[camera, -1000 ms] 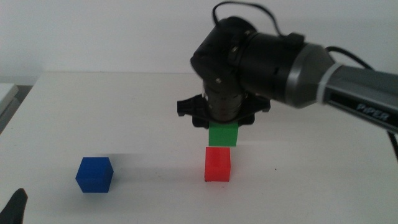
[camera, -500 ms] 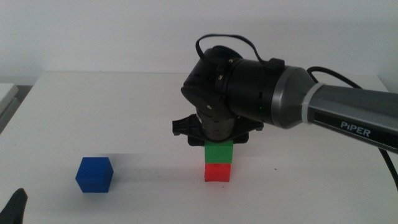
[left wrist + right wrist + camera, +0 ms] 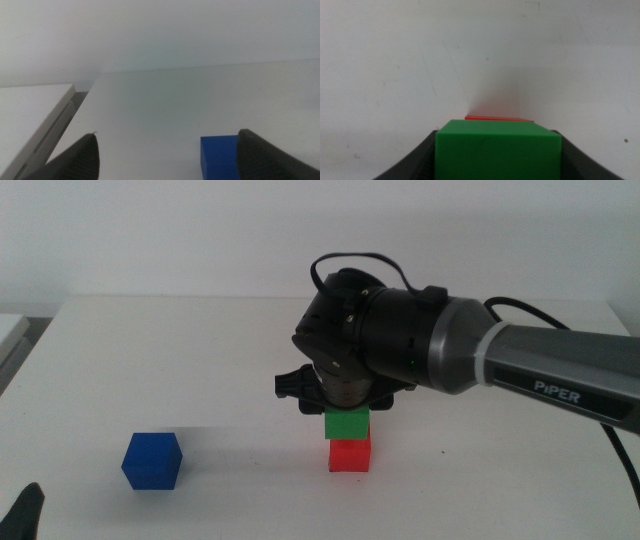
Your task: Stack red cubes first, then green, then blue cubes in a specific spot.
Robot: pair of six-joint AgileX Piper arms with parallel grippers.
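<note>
The red cube [image 3: 350,454] stands on the white table near the middle. Just above it hangs the green cube [image 3: 347,423], and my right gripper [image 3: 346,408] reaches down from above, shut on it. The right wrist view has the green cube [image 3: 498,151] filling the space between the jaws, with a thin edge of the red cube [image 3: 499,119] beyond it. The blue cube [image 3: 151,461] rests alone at the front left. My left gripper [image 3: 167,155] waits open low at the front left, with the blue cube [image 3: 219,156] just ahead of it.
A pale raised board [image 3: 30,120] lies beside the table's left edge. The right arm's grey link [image 3: 540,370] crosses above the table's right half, with a black cable looping over its wrist.
My right gripper has come down with the green cube, from hanging higher above the red cube to holding it just above the red cube. The left arm and blue cube have not moved.
</note>
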